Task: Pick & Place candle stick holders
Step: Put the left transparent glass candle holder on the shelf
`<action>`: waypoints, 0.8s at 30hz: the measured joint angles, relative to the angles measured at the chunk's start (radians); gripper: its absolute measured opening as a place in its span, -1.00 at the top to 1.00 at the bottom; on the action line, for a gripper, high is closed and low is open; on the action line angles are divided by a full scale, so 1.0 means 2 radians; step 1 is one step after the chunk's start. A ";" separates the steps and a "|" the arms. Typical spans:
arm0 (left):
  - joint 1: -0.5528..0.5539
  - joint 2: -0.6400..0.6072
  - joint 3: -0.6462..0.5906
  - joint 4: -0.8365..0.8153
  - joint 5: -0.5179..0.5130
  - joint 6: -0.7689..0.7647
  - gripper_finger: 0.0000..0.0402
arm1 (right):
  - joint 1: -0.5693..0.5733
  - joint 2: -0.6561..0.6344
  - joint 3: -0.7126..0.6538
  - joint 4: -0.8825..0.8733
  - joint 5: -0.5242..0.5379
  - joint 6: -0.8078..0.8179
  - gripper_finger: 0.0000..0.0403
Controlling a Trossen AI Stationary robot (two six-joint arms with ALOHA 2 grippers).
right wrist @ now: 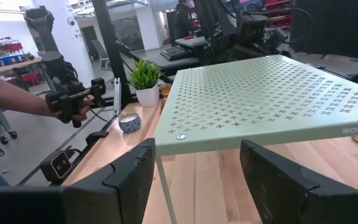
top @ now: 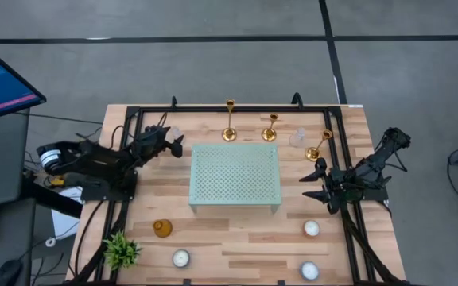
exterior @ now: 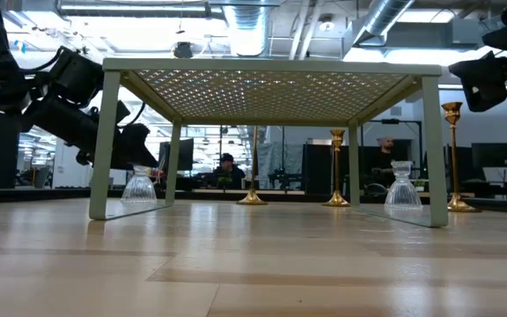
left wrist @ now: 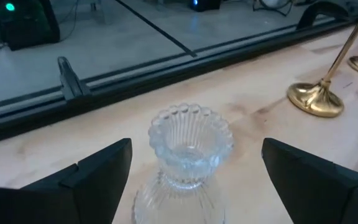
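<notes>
Glass first: a clear ribbed glass cup (left wrist: pixel 188 155) stands upright on the wooden worktop (top: pixel 237 230) directly between the wide-spread fingers of the left pincer (left wrist: pixel 191 174), which has hold of nothing. From above, that left pincer (top: pixel 173 143) hovers near the worktop's far left edge, just beside the mint-green perforated metal riser (top: pixel 234 176) in the middle.

Across the riser, the right pincer (top: pixel 315 181) hangs off its right side, fingers (right wrist: pixel 129 174) parted and empty.

Three gold candle stick holders stand upright along the far edge: the tallest (top: pixel 229 121), a shorter one (top: pixel 269 127) and a third (top: pixel 321 144) near the right arm. A second clear glass cup (top: pixel 296 137) sits between the last two.

Toward the near edge lie an amber glass cup (top: pixel 162 229), a small potted plant (top: pixel 122 250) and three white tealight candles (top: pixel 181 257).

Beyond the worktop, a person's hand (right wrist: pixel 79 107) grips a handheld controller.
</notes>
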 joint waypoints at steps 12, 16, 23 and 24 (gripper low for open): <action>0.000 0.060 0.000 0.071 0.001 0.004 -0.47 | 0.000 0.000 0.000 0.000 0.000 0.000 -0.12; 0.000 0.075 0.000 0.099 0.001 0.006 -0.38 | 0.000 0.000 0.000 0.000 0.000 0.000 -0.12; 0.003 0.097 0.002 0.099 -0.002 0.004 -0.19 | 0.000 0.000 0.000 0.000 0.001 0.000 -0.12; 0.003 0.098 0.004 0.101 -0.004 0.004 -0.14 | 0.000 0.000 0.000 0.000 0.001 0.000 -0.12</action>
